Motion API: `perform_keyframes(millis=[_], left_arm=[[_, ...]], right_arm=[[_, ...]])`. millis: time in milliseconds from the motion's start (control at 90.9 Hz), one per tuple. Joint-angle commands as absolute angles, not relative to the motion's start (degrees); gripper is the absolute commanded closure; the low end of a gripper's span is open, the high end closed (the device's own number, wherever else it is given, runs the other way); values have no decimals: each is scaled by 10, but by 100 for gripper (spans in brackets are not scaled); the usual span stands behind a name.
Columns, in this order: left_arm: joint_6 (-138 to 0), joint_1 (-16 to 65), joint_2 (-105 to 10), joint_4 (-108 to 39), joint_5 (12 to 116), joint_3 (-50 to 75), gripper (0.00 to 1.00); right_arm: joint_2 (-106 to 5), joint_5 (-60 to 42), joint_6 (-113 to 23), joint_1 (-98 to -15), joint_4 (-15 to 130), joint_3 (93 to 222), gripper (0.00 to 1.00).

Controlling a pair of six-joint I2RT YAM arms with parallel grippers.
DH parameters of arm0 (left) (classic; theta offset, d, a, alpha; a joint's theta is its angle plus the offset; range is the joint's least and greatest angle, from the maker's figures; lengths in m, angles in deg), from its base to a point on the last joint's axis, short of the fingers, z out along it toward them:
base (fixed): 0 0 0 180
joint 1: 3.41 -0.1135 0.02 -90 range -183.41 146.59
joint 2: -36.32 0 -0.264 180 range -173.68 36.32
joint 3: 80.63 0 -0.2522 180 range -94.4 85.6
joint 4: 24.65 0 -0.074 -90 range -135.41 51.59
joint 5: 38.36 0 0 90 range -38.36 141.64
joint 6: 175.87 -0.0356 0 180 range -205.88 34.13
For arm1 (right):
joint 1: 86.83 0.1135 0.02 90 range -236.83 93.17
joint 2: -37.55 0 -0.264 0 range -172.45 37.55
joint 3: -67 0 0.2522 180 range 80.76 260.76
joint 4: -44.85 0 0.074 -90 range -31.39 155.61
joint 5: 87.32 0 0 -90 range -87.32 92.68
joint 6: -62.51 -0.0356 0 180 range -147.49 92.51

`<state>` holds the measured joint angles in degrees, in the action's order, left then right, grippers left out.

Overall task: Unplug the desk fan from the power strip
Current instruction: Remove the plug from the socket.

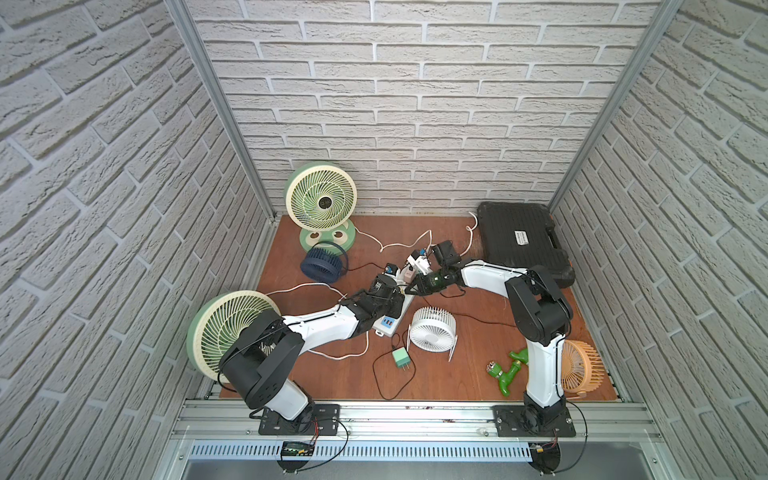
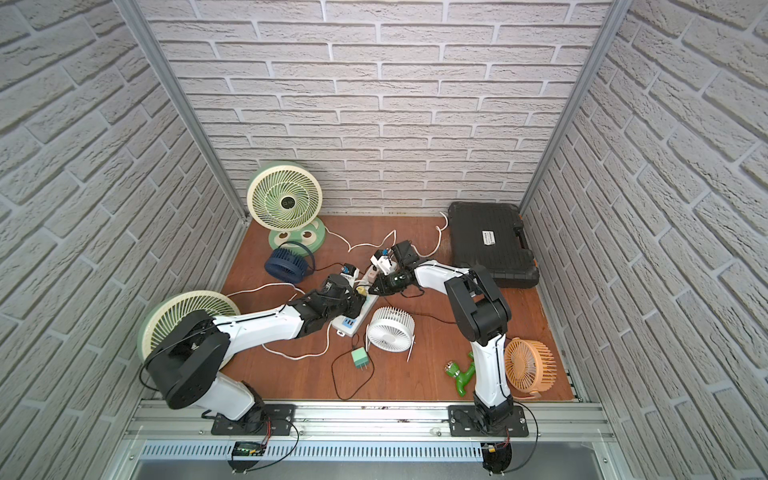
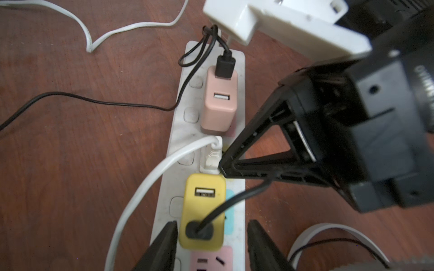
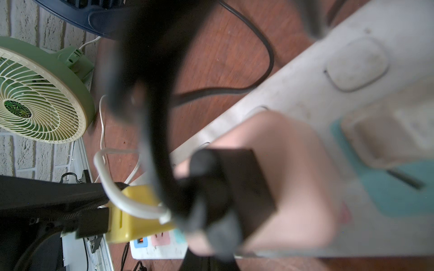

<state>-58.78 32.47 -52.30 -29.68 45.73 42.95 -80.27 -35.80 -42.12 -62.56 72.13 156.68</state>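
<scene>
Reddish wood bench is pretty cluttered: power strip mid-board, black case back right, white fan, navy fan, orange fan, green charger, loose cords everywhere.

The left arm, white with black joints, stands on its base at 7 o'clock of the scene in both top views. Its big black elbow joint is lifted, and from there the white forearm reaches toward 2 o'clock, low over the middle. The left gripper looks downward; its two black fingers stand clearly apart. The right arm stands at 5 o'clock and goes up toward 12 o'clock, bends at a black elbow, then its forearm turns toward 9 o'clock. The right gripper points to 8 o'clock, its jaws pressed together to one tip. Both grippers are near each other at the centre, with a gap between them.
</scene>
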Motion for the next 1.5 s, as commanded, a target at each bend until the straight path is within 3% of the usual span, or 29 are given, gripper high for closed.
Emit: perform_keyframes(millis=[0, 330, 583, 913, 1188, 1375, 1485], left_arm=[[-589, 321, -536, -272, 440, 410, 49], [-591, 321, -568, -273, 434, 395, 69], [-612, 333, -577, -285, 422, 385, 100], [-680, 386, -591, -382, 289, 322, 100], [-620, 328, -565, -313, 433, 366, 100], [-682, 388, -590, -399, 315, 301, 100], [-687, 389, -596, -399, 319, 294, 100]], right_arm=[[-822, -309, -423, -622, 722, 1568, 97], [-825, -306, -420, -622, 728, 1572, 97], [-827, -305, -420, -622, 730, 1573, 97], [-832, -301, -421, -623, 737, 1577, 97], [-834, -299, -420, -623, 741, 1579, 97], [-838, -300, -421, -622, 745, 1581, 97], [-839, -300, -420, -622, 747, 1583, 97]])
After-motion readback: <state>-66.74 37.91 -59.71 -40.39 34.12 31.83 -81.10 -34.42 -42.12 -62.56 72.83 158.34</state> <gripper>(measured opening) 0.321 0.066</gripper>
